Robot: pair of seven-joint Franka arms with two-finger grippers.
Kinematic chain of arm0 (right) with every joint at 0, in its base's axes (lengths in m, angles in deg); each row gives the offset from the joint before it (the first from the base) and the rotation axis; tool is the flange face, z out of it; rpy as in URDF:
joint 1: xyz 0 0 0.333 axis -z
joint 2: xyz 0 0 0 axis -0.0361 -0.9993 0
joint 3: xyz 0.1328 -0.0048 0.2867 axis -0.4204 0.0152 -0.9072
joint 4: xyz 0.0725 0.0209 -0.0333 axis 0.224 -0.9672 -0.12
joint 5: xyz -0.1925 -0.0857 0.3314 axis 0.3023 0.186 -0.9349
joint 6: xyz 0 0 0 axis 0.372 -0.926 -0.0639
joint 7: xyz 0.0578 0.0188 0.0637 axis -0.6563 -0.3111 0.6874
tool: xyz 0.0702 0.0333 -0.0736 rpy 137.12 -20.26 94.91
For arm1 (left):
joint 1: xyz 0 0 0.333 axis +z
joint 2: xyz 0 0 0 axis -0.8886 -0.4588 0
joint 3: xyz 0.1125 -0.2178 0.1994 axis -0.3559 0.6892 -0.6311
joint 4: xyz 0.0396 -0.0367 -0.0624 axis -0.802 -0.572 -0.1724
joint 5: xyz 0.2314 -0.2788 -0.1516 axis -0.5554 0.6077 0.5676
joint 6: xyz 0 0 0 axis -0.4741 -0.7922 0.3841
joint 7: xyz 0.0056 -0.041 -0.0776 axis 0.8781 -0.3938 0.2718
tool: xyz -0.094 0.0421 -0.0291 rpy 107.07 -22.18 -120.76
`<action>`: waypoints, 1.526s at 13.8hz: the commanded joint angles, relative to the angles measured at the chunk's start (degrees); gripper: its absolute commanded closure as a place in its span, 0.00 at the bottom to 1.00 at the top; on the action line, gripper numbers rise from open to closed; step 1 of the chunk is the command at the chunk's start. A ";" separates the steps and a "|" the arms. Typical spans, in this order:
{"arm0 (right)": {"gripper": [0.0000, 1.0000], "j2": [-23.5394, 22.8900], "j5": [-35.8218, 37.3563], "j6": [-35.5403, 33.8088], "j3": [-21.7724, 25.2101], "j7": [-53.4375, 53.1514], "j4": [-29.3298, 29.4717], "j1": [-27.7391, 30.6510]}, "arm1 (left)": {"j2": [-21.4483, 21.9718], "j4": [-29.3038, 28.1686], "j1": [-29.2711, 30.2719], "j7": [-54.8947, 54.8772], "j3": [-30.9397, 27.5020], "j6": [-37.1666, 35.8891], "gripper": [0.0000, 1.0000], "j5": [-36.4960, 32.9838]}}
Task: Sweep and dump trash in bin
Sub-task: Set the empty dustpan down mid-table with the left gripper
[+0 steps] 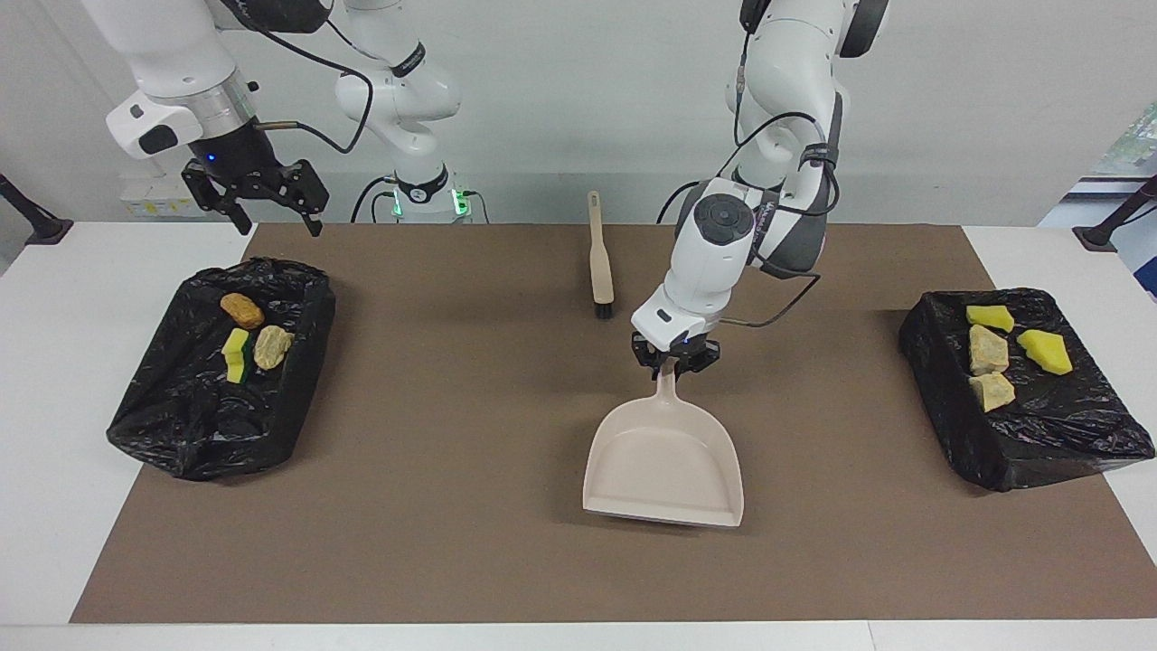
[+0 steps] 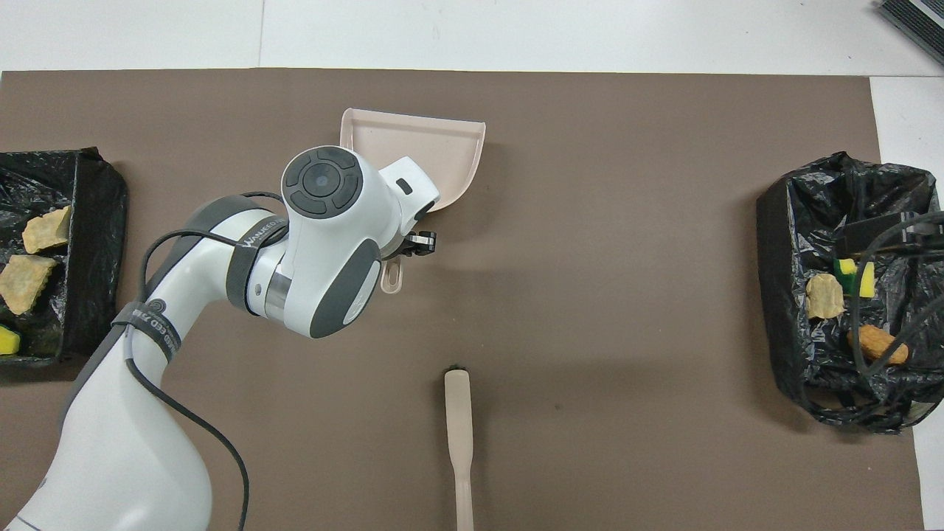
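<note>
Facing and overhead cameras, both high, share the brown mat.

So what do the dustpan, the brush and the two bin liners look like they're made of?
Dustpan: looks like moulded plastic, beige, smooth with a slight sheen and a thin raised rim.
Brush: a matching beige handle, probably plastic, with short dark bristles at the end.
Bin liners: thin black plastic film, glossy and crinkled.
</note>
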 commanded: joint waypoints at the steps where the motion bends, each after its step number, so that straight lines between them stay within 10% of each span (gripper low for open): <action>1: 0.00 0.61 0.02 0.27 -0.33 -1.10 -0.65 0.10 | -3.18 2.05 -2.59 5.32 -1.06 -0.93 1.00 0.62; 6: 0.00 0.61 0.02 0.19 -0.33 -1.10 -0.65 0.10 | -4.77 3.37 -3.38 6.22 -0.97 -1.45 0.99 0.71; 10: 0.00 0.61 0.02 0.19 -0.33 -1.10 -0.65 0.10 | -4.07 3.55 -3.91 6.13 -0.89 -2.68 0.00 0.36; 21: 0.00 0.61 0.02 0.27 -0.33 -1.10 -0.65 0.10 | 11.19 -11.98 9.00 -3.87 -1.85 -2.15 0.00 -2.52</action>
